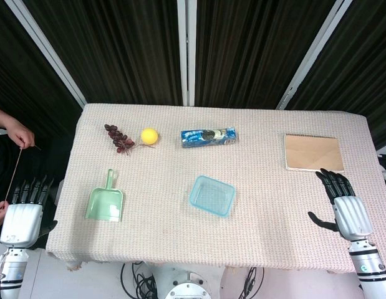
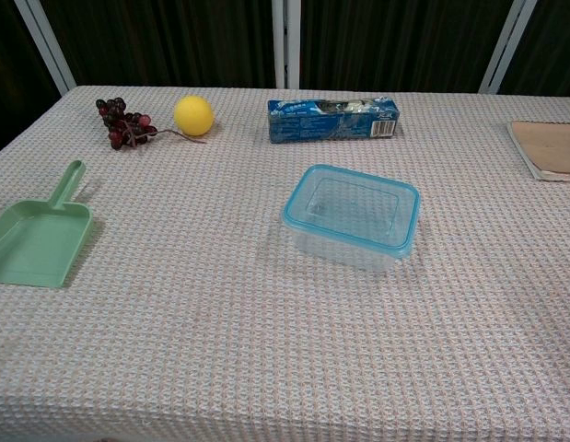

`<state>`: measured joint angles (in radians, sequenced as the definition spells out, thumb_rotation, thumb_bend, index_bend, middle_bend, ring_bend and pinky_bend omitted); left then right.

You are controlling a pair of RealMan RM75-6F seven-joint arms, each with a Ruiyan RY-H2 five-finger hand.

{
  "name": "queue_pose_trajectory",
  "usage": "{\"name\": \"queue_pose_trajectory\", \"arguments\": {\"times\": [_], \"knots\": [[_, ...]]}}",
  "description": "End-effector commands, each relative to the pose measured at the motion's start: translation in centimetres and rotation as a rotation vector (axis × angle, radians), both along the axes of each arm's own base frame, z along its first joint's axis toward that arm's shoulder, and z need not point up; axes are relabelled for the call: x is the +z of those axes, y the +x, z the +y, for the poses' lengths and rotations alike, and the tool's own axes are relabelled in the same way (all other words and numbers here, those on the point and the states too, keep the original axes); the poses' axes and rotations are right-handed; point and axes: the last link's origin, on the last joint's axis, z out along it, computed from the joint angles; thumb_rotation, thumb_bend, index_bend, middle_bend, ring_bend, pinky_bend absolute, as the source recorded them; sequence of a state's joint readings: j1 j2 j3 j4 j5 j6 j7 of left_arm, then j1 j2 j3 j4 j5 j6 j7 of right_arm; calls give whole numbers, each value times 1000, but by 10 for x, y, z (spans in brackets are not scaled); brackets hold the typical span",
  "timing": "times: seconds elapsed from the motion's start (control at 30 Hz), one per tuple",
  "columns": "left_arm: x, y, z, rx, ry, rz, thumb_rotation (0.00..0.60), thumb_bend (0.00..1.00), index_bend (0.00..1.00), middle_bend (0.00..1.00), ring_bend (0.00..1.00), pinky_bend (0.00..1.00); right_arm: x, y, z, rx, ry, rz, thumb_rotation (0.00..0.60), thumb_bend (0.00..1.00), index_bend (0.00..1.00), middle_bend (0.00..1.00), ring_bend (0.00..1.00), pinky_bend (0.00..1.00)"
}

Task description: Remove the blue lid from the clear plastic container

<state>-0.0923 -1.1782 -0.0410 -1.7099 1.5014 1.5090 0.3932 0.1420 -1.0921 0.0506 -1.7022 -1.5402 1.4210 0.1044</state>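
Our right hand hovers over the near right corner of the worktop with its fingers spread and nothing in them, and our left hand hangs just off the near left edge, fingers likewise straight and apart, holding nothing; neither hand shows in the chest view. Moving inward from the right hand, we pass a brown notebook lying flat near the far right, and then, near the middle of the worktop, the clear plastic container with its blue lid seated on the rim all the way round, as far as we can see. Both hands are well apart from it, so we judge the task not yet begun: reaching, steadying the box and lifting the lid all remain. Beyond the container lies a blue biscuit packet; it carries white print, but the lettering is too small for us to read in either view. Further left sit a yellow ball and, just beside it, a bunch of dark grapes, with a green dustpan nearer us. A person's hand holds a thin stick at the far left edge.
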Motion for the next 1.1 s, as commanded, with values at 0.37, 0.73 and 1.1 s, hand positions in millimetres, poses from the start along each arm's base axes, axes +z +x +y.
{"name": "queue_pose_trajectory", "arguments": {"times": [0.37,0.73,1.1], "knots": [[-4,1,-2,-16,-10,-4,600,41,54,30,0,0,-11,13,-12,69,50,-13,600,130,0,47,0,0],[-15,6,-1,-53,-46,-15,600,41,62,30,0,0,-80,38,-61,172,248,-2,600,62,0,47,0,0],[-22,9,7,-61,-81,-15,600,41,62,30,0,0,-154,79,-104,276,329,47,600,25,0,4,0,0]]}}
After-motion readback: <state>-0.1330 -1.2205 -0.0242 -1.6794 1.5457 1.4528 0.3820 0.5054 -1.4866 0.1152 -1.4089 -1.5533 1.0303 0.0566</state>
